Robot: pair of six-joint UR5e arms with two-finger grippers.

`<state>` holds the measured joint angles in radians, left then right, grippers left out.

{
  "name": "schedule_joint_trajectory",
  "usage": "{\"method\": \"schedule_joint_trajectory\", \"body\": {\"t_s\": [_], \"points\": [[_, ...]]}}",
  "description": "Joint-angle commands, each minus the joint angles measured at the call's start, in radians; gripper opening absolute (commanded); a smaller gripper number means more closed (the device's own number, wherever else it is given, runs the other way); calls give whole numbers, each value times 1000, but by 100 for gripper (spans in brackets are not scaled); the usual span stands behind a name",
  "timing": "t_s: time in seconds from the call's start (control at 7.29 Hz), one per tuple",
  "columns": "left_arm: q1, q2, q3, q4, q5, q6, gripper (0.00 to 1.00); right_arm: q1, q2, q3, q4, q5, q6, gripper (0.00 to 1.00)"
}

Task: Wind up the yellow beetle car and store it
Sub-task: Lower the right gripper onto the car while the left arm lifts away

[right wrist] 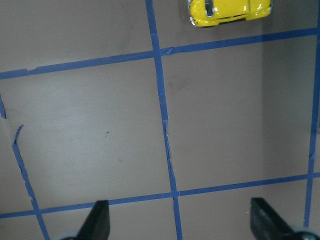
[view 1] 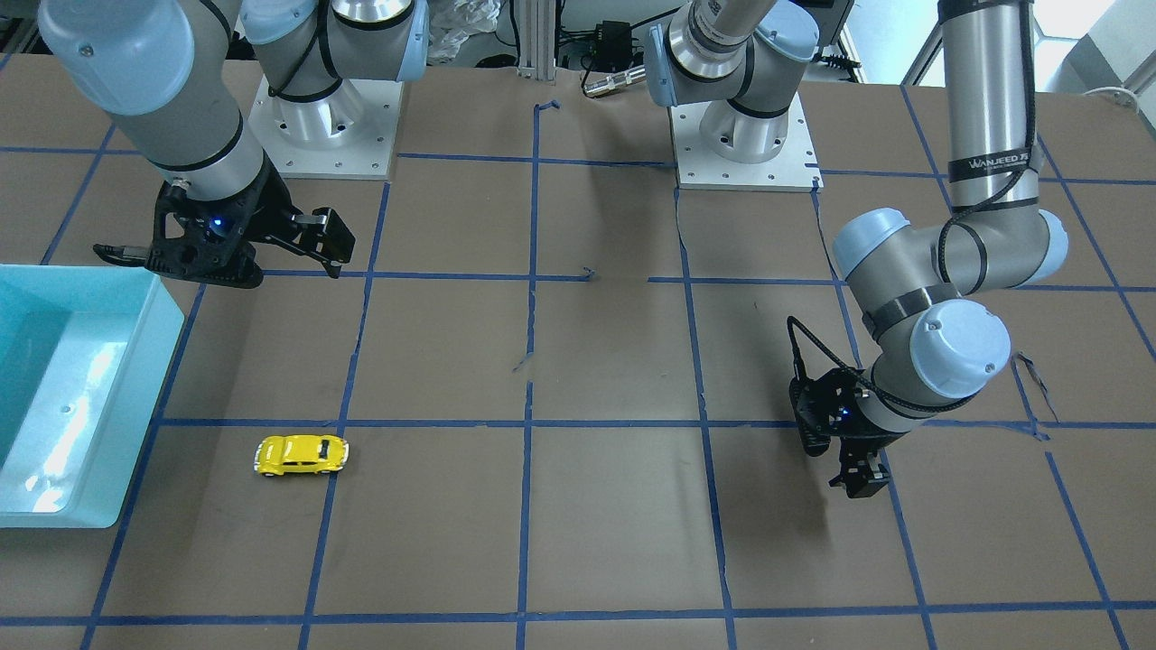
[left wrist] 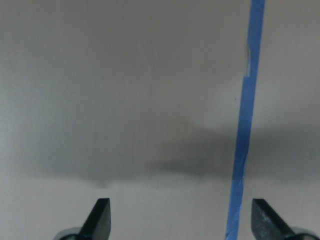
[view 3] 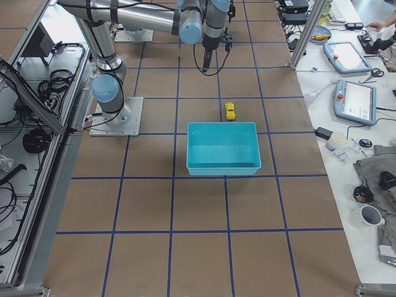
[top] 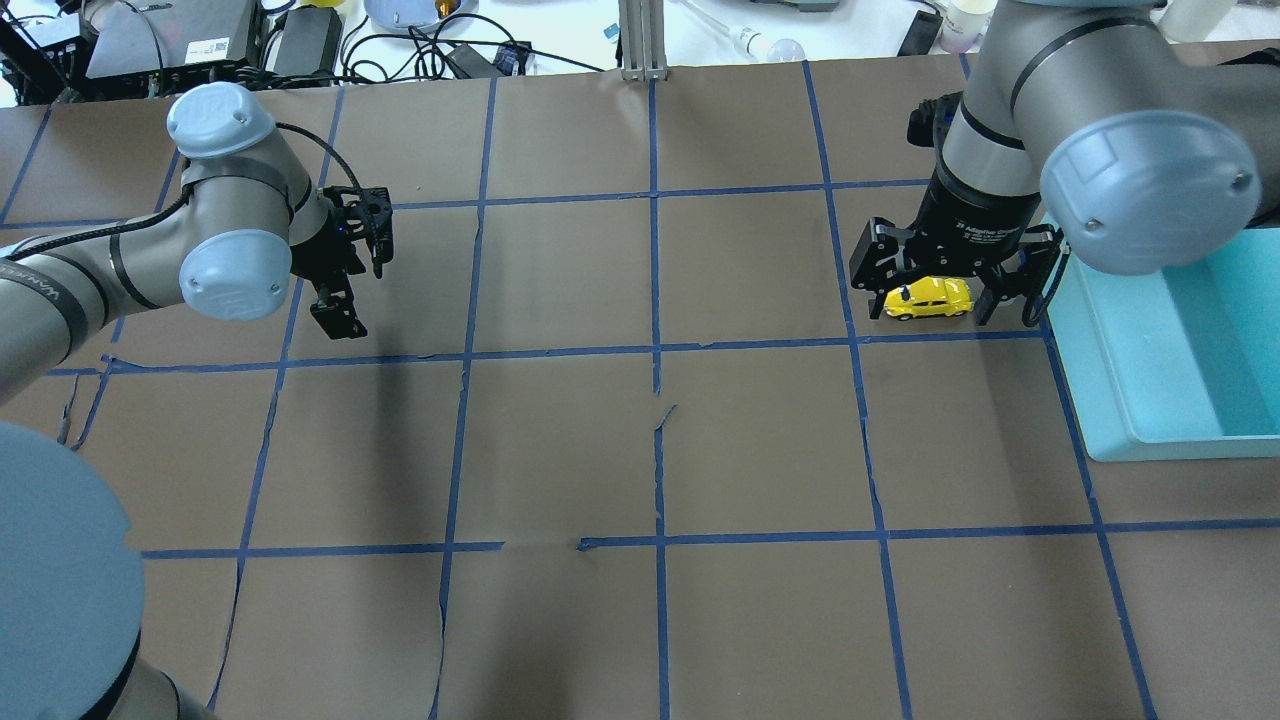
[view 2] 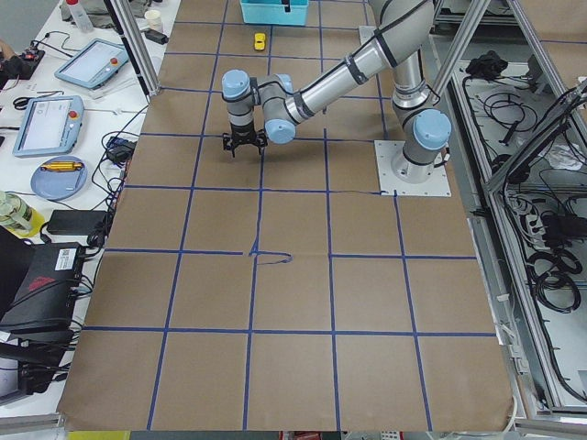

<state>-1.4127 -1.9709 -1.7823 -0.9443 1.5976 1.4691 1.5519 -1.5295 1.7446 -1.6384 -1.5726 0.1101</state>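
In right wrist view yellow beetle car (right wrist: pixel 230 11) cropped by upper edge, teal bin (view 1: pixel 54 518) cut by left edge in front view, jaws of left gripper (left wrist: pixel 181 219) visible only as tips

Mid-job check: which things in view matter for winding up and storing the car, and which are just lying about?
Job:
yellow beetle car
teal bin, likely the store
right gripper, open
left gripper, open

Lying about:
teach pendant
blue plate
cables
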Motion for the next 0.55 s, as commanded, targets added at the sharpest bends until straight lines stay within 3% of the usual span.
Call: {"method": "schedule_joint_trajectory", "body": {"t_s": [0.0, 0.14, 0.41], "points": [[-128, 110, 6, -10, -31, -534, 100, -6, 2, 7, -44, 5, -9, 100], [-196, 172, 9, -36, -25, -646, 100, -6, 8, 18, -79, 0, -88, 100], [-258, 281, 11, -94, -34, -892, 100, -9, 17, 27, -107, -113, -353, 100]]}}
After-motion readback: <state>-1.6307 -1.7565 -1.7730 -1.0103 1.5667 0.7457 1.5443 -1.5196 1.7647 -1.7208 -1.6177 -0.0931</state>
